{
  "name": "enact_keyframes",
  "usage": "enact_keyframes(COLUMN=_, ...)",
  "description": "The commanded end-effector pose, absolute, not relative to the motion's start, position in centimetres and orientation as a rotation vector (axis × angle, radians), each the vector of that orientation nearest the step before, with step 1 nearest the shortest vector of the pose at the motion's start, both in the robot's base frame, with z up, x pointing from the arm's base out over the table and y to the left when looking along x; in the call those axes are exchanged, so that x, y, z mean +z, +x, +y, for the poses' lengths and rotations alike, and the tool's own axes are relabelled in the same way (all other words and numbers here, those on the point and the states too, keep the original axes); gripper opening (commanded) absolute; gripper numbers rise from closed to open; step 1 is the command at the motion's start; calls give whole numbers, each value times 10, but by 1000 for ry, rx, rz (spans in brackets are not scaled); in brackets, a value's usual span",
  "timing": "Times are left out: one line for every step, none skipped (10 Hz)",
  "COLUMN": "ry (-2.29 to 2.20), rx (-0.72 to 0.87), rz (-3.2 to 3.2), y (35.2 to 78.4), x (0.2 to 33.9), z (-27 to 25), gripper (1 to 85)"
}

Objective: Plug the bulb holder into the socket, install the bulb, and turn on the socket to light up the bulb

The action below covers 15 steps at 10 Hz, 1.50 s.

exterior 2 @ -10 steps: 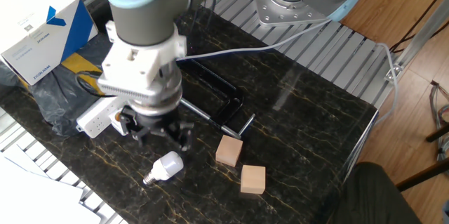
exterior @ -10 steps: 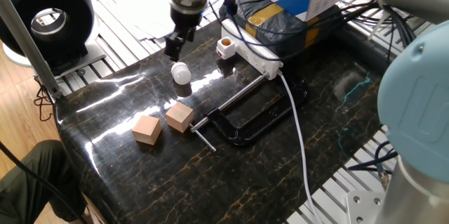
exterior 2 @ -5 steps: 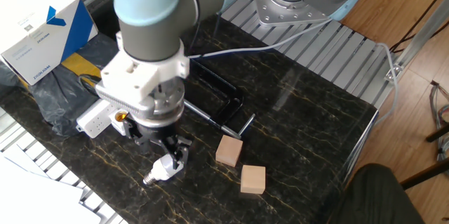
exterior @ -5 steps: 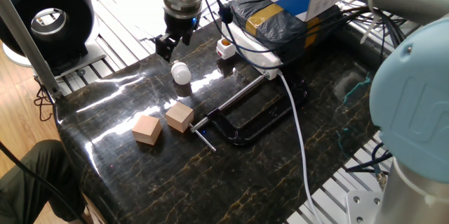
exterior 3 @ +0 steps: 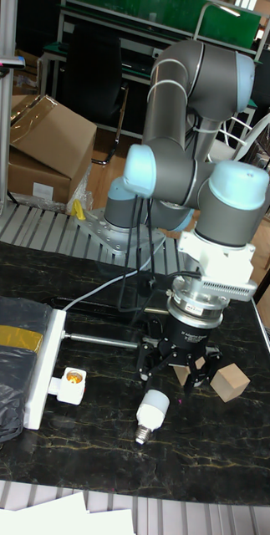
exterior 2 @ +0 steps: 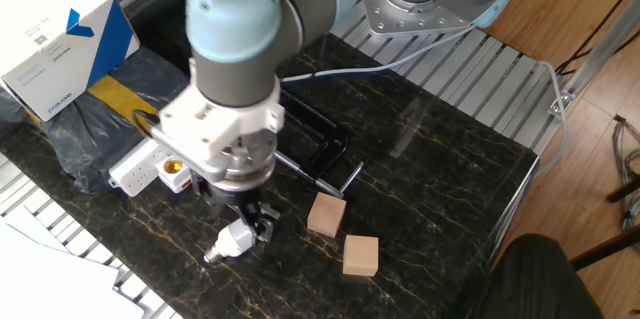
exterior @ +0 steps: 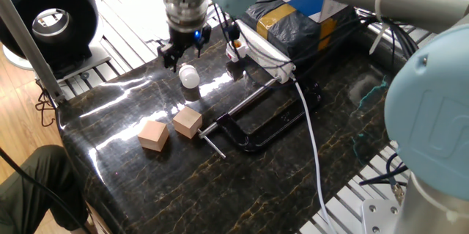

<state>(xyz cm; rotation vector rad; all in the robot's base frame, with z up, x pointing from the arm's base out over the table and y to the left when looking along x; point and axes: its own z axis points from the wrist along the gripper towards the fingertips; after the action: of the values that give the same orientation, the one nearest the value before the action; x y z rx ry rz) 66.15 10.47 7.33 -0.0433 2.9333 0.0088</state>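
Note:
The white bulb (exterior: 190,77) lies on its side on the dark marble table (exterior: 242,183), its screw base pointing at the table's edge (exterior 3: 151,411). My gripper (exterior 3: 175,368) hangs open just above the bulb's globe end, fingers spread to either side (exterior 2: 245,227). In one fixed view the gripper (exterior: 178,49) stands just behind the bulb. The bulb holder (exterior 3: 70,384) sits against the near end of the white socket (exterior 3: 43,368), brass opening up (exterior 2: 175,169). Nothing is held.
Two tan wooden cubes (exterior: 153,135) (exterior: 187,122) lie near the bulb, one close to my fingers (exterior 3: 229,383). A black C-clamp (exterior: 256,128) lies mid-table. A black bag (exterior 2: 90,119) and a blue-white box (exterior 2: 50,39) stand behind the socket.
My gripper has come down a little over the bulb, staying open. The bulb has not moved.

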Motion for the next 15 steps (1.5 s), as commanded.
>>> enact_keyframes(ry=40, rx=12, rz=2941, y=648, x=59, z=114, gripper=687)
enact_keyframes(ry=31, rx=9, rz=2945, y=645, x=58, z=114, gripper=687)
enact_keyframes(ry=8, rx=2, rz=2941, y=646, x=58, z=113, gripper=687)
enact_keyframes(ry=-24, rx=-1, rz=2917, y=652, x=59, z=113, gripper=693)
enact_keyframes(ry=-52, rx=-1, rz=2869, y=664, x=62, z=114, gripper=723)
enact_keyframes(ry=-71, rx=-15, rz=2855, y=668, x=63, z=112, gripper=727)
enact_keyframes(ry=-59, rx=-37, rz=2864, y=665, x=63, z=108, gripper=727)
enact_keyframes(ry=-29, rx=-65, rz=2862, y=666, x=63, z=102, gripper=727)
enact_keyframes(ry=23, rx=-54, rz=2883, y=660, x=61, z=104, gripper=723)
enact_keyframes(ry=52, rx=-54, rz=2917, y=650, x=55, z=105, gripper=723)
enact_keyframes(ry=59, rx=-69, rz=2920, y=650, x=49, z=104, gripper=723)
enact_keyframes(ry=56, rx=-71, rz=2911, y=653, x=44, z=104, gripper=723)
enact_keyframes(ry=48, rx=-83, rz=2910, y=654, x=40, z=102, gripper=723)
enact_keyframes(ry=34, rx=-112, rz=2916, y=654, x=38, z=98, gripper=723)
enact_keyframes(ry=28, rx=-123, rz=2908, y=658, x=37, z=97, gripper=727)
